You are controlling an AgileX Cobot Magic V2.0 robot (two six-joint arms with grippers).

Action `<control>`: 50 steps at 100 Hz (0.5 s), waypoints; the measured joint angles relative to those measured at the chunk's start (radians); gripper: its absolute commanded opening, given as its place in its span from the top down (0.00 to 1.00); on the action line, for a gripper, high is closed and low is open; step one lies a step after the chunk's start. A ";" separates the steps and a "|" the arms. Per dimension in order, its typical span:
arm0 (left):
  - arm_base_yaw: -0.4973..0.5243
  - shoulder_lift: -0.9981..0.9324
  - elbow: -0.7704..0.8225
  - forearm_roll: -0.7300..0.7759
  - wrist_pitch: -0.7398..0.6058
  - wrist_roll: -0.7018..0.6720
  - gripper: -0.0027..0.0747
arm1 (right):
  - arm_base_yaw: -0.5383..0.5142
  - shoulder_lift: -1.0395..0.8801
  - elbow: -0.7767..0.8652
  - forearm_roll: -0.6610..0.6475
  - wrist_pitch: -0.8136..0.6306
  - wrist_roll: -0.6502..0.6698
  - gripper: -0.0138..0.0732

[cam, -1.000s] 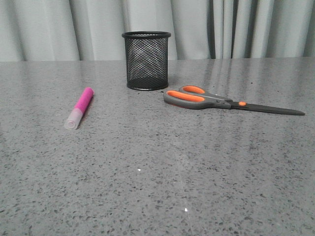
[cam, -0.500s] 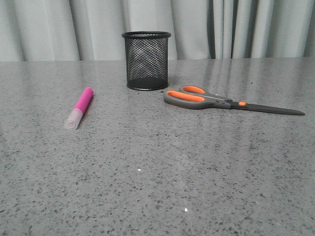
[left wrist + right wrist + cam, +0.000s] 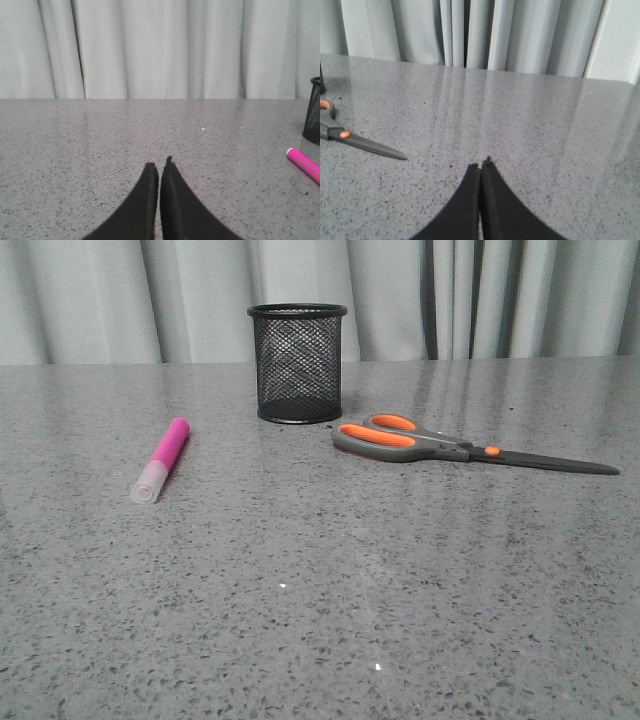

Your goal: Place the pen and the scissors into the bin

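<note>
At the upper middle of the front view, the small black wire-mesh cylindrical bin [image 3: 297,363] stands upright on the speckled grey stone table [image 3: 320,600], before pale pleated curtains [image 3: 500,300]. At centre left lies the short magenta-pink pen [image 3: 162,459], its whitish cap nearest the camera; at centre right lie the long scissors [image 3: 450,446] with grey-and-orange handles toward the bin, dark blades pointing right. In the wrist views, the left pincer [image 3: 160,167] and right pincer [image 3: 481,166] are each pressed together, holding nothing, above bare table
</note>
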 measured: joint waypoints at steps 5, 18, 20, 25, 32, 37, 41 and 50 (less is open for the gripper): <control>0.000 0.000 0.000 -0.034 0.000 0.000 0.99 | 0.000 0.000 0.000 0.000 -0.018 0.000 0.93; 0.000 0.000 0.000 -0.133 0.000 0.000 0.99 | 0.000 0.000 0.000 0.048 -0.071 0.000 0.93; 0.000 0.000 0.000 -0.152 0.000 0.000 0.99 | 0.000 0.000 0.000 0.061 -0.077 0.000 0.93; 0.000 0.000 0.000 -0.203 0.000 0.000 0.99 | 0.000 0.000 0.000 0.096 -0.087 0.000 0.93; 0.000 0.000 0.000 -0.272 0.000 0.000 0.99 | 0.000 0.000 0.000 0.139 -0.090 0.000 0.93; 0.000 0.000 0.000 -0.309 0.000 0.000 0.99 | 0.000 0.000 0.000 0.162 -0.090 0.000 0.93; 0.000 0.000 0.000 -0.331 0.000 -0.002 0.99 | 0.000 0.000 0.000 0.181 -0.091 0.000 0.93; 0.000 0.000 0.000 -0.357 -0.002 -0.002 0.99 | 0.000 0.000 0.000 0.226 -0.093 0.000 0.93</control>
